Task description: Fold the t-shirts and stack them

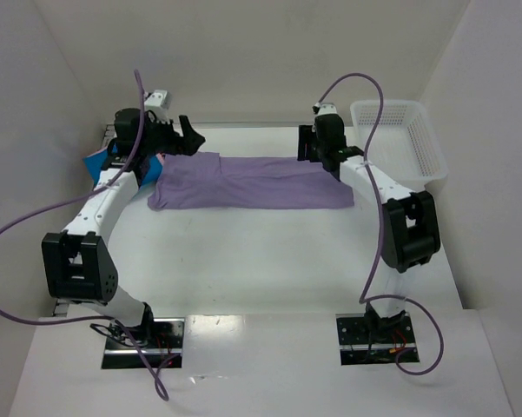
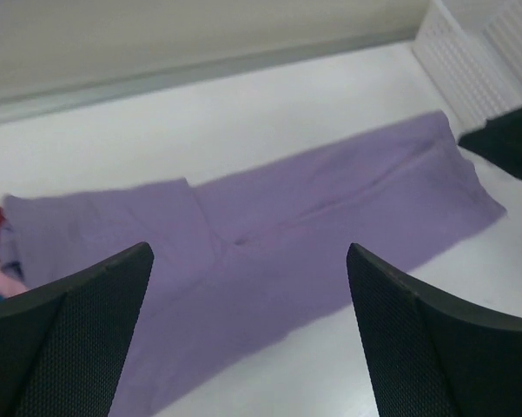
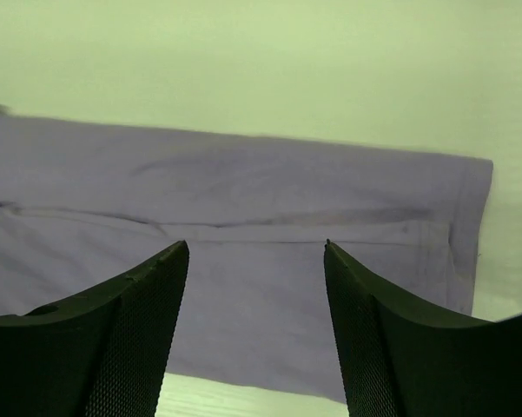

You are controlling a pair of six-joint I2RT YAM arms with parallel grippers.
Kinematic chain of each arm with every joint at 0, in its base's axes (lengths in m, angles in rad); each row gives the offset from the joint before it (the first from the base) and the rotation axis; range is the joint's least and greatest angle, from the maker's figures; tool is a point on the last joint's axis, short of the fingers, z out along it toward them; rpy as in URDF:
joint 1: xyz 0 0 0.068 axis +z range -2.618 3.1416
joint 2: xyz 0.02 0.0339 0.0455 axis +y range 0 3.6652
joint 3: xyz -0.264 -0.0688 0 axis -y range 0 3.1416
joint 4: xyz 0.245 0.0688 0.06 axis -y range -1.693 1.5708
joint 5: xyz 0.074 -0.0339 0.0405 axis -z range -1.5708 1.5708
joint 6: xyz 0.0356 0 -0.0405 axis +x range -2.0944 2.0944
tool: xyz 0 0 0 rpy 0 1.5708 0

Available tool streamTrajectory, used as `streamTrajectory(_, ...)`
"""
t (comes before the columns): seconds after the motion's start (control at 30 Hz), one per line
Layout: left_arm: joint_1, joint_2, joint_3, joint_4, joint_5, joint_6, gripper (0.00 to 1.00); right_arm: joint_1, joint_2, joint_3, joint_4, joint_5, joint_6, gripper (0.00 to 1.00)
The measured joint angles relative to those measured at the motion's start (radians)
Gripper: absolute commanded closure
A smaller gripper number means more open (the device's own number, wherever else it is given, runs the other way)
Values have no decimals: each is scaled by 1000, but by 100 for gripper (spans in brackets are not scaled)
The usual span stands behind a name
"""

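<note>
The step in hand is the folding of the large plain lavender-purple cloth t-shirt (image 1: pixel 252 184); it lies flat as a long narrow band across the far part of the white tabletop (image 1: pixel 269 252), so the lengthwise folds look done, and the crosswise folds into a square look not yet begun.

The left gripper (image 1: pixel 189 137) hangs over the band's left end, its jaws spread wide with nothing between them; the right gripper (image 1: pixel 308 148) sits at the far edge near the band's right end, its jaws parted as well and holding no cloth.

The next move, as I judge it, calls for each gripper to come down on a corner of one short end, pinch through all the layers, and carry that end over toward the other; the layers may slip apart if only the top one is caught.

The cloth looks soft and thin; a seam line runs along its length in both wrist views, and the left part shows an overlapped flap.

At the band's left end, partly under the left arm, lies a small pile of folded t-shirts, bright blue (image 1: pixel 95 165) with red and pink edges showing in the left wrist view; the square is presumably bound for it; the white plastic mesh basket (image 1: pixel 399 139) stands at the far right, just beyond the band.
</note>
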Motion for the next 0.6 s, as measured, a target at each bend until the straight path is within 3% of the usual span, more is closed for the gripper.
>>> streamTrajectory(0.27, -61, -1, -155, -47, 5, -27, 0, -5, 187, 93, -168, 58, -1, 0)
streamTrajectory(0.6, -87, 28, -156, -63, 25, -22, 0, -5, 216, 130, -231, 73, -172, 0)
